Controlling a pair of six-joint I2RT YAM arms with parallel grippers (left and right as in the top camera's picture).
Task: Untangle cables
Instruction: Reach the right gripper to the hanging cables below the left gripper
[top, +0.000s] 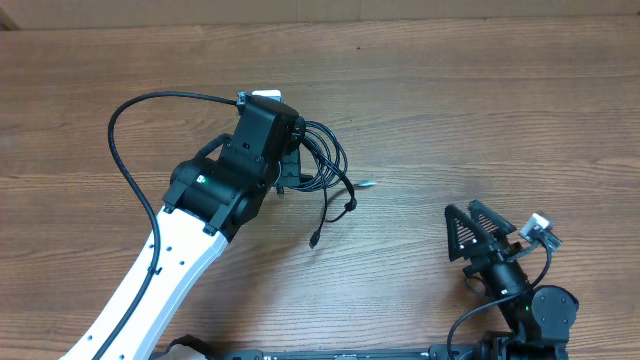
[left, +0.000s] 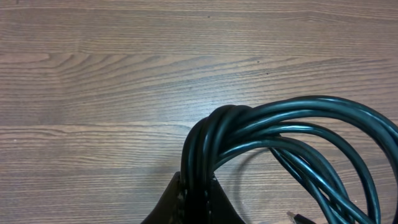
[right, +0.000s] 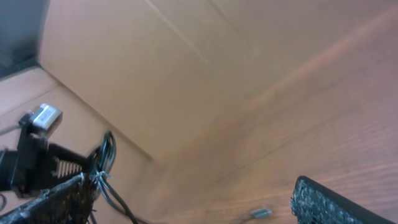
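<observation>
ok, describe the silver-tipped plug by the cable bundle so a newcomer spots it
Find the left gripper, shut on a coil of thin black cables near the middle of the wooden table. Just right of that coil, one strand ends in a plug lying on the wood. Its tip is silvery; the other plug end, nearer the robot's base, is dark.

Left arm (top: 160, 270): white lower link at lower left of frame, black joint housings above it, small green LED (top: 205, 180) on one. Thick black cable (top: 111, 135) loops off its left side. Right arm (top: 520, 290), lower right: all black, with a small silver box (top: 540, 228). Right gripper (top: 460, 206): black triangular ribbed fingers, rough-textured pads (right: 336, 202).
</observation>
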